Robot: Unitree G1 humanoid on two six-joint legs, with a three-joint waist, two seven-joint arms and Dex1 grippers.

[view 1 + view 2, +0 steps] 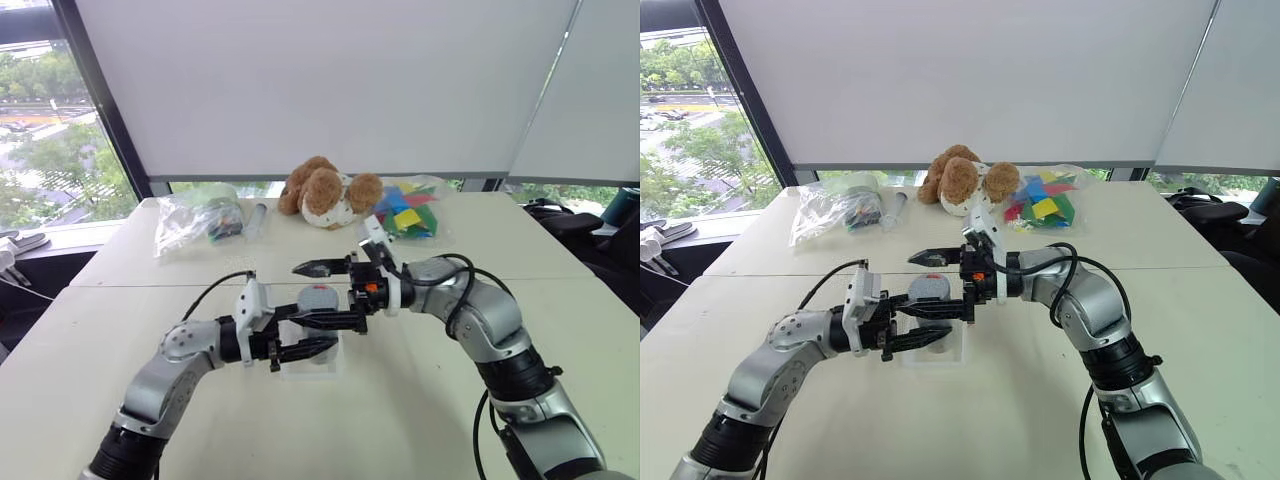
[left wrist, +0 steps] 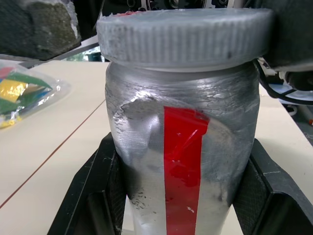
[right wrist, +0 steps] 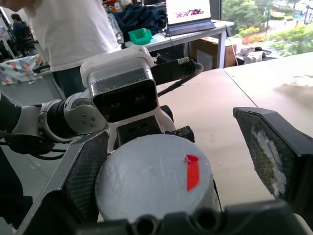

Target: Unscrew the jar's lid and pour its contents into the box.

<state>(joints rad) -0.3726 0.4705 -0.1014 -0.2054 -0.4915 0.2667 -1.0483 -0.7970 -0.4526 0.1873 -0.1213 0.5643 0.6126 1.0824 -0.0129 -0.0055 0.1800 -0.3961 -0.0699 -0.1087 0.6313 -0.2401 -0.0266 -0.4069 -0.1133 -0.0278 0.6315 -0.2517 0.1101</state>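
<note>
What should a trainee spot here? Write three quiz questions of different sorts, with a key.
1. True or false: the lid is already off the jar.
2. Which tool grips the jar's body? A) the left tool B) the right tool C) neither
3. Fill in: the right tool's fingers stand ____ on either side of the lid, above the box.

Key: 1 false, the lid sits on the jar. 2 A. 3 open.
</note>
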